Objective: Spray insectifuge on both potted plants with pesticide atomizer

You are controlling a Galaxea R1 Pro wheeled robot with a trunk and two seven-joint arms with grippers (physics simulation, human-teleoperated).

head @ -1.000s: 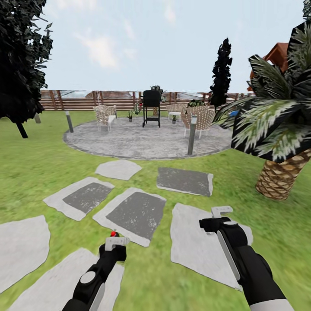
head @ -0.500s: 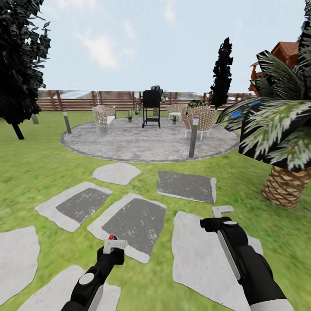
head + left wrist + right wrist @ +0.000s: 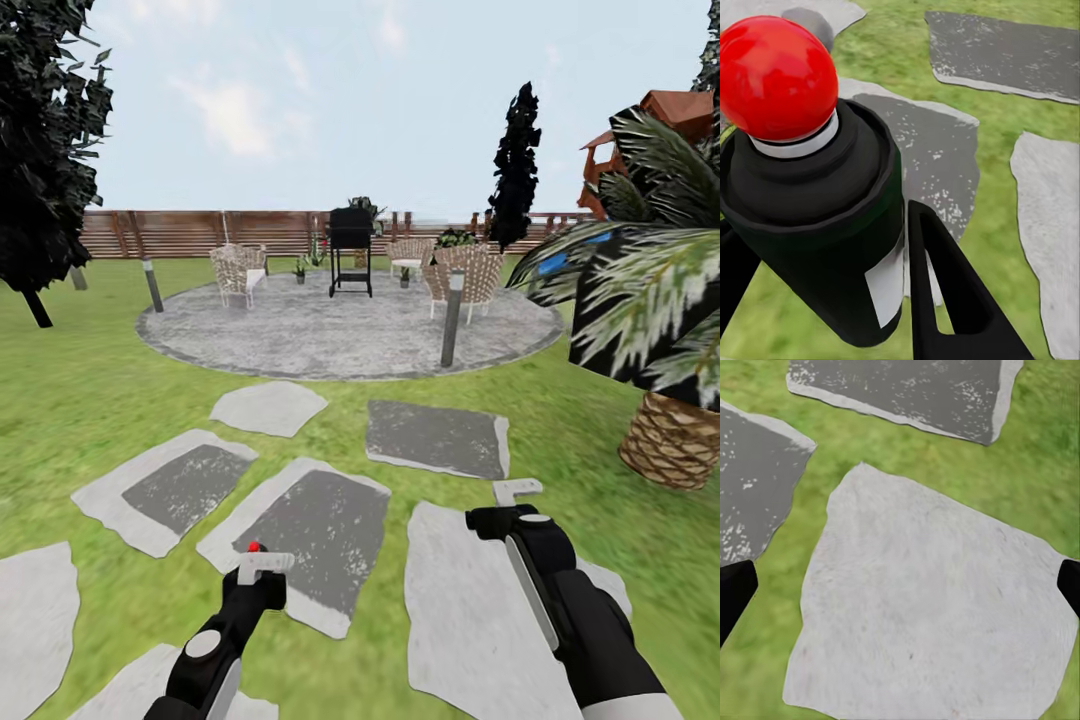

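Note:
The pesticide atomizer (image 3: 810, 195) is a dark green-black bottle with a pale label patch and a round red cap. My left gripper (image 3: 832, 292) is shut on it, one black finger (image 3: 952, 300) lying along its side. In the head view the red cap (image 3: 254, 547) pokes up above the left gripper (image 3: 264, 563), low over the stepping stones. My right gripper (image 3: 516, 491) is open and holds nothing, its fingertips (image 3: 733, 594) wide apart over a pale stone (image 3: 922, 607). Two small potted plants (image 3: 300, 268) (image 3: 404, 276) stand far off on the round paved circle (image 3: 340, 335) of the garden.
Stepping stones (image 3: 310, 525) cross the lawn toward the circle. Two short bollards (image 3: 451, 318) (image 3: 152, 284) stand at its rim. Wicker chairs (image 3: 240, 270) and a black grill (image 3: 351, 248) stand on it. A palm (image 3: 660, 320) is close on the right, a dark tree (image 3: 40, 150) on the left, a slatted fence (image 3: 180, 232) behind.
The whole view has shifted: stones and paved circle lie nearer, and the palm has slid to the right edge. Both arms keep their pose; the bottle stays in the left gripper.

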